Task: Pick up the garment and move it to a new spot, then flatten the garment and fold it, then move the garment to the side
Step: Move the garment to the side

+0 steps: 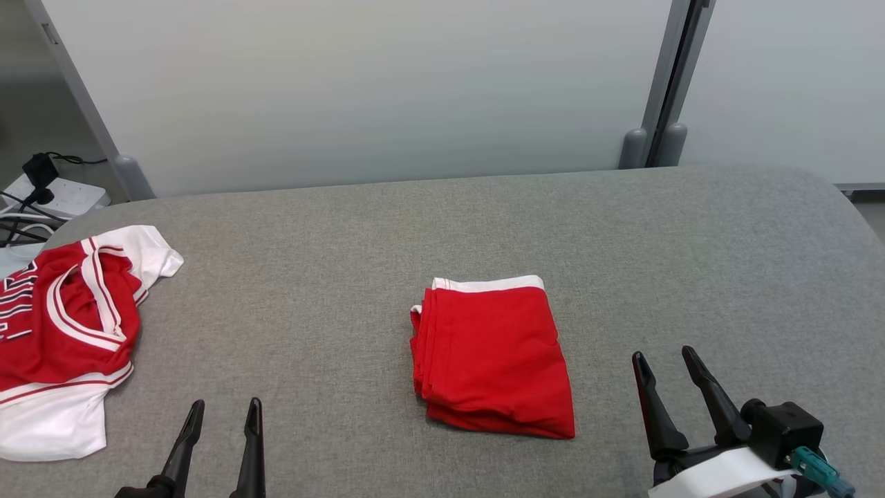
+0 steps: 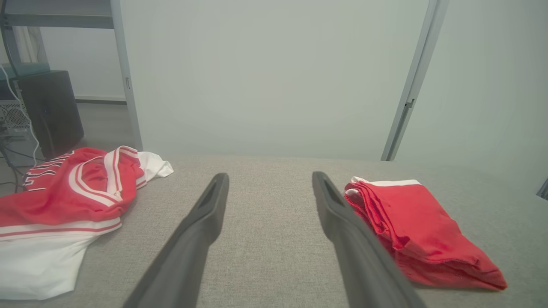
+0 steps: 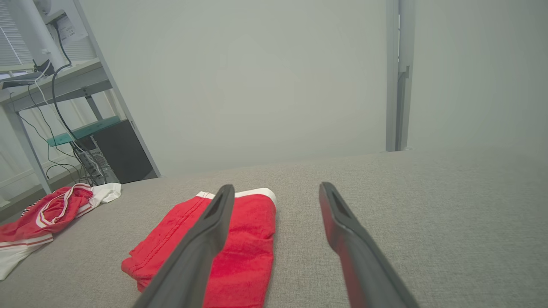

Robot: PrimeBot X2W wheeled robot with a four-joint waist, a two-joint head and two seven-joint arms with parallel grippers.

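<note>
A red garment [image 1: 491, 353] with a white band along its far edge lies folded into a neat rectangle in the middle of the grey fabric table [image 1: 346, 228]. In the left wrist view the garment [image 2: 419, 226] lies just right of my fingers, and in the right wrist view the garment [image 3: 252, 231] lies partly behind the left finger. My left gripper [image 1: 227, 403] [image 2: 269, 174] is open and empty near the front edge, left of the garment. My right gripper [image 1: 662, 353] [image 3: 276, 185] is open and empty, close to the garment's right side.
A crumpled red and white jersey [image 1: 62, 325] [image 2: 64, 196] [image 3: 47, 214] lies at the table's left edge. Beyond that corner sit a power strip with cables [image 1: 48, 194] and a dark computer tower [image 2: 51, 111]. Pale wall panels stand behind the table.
</note>
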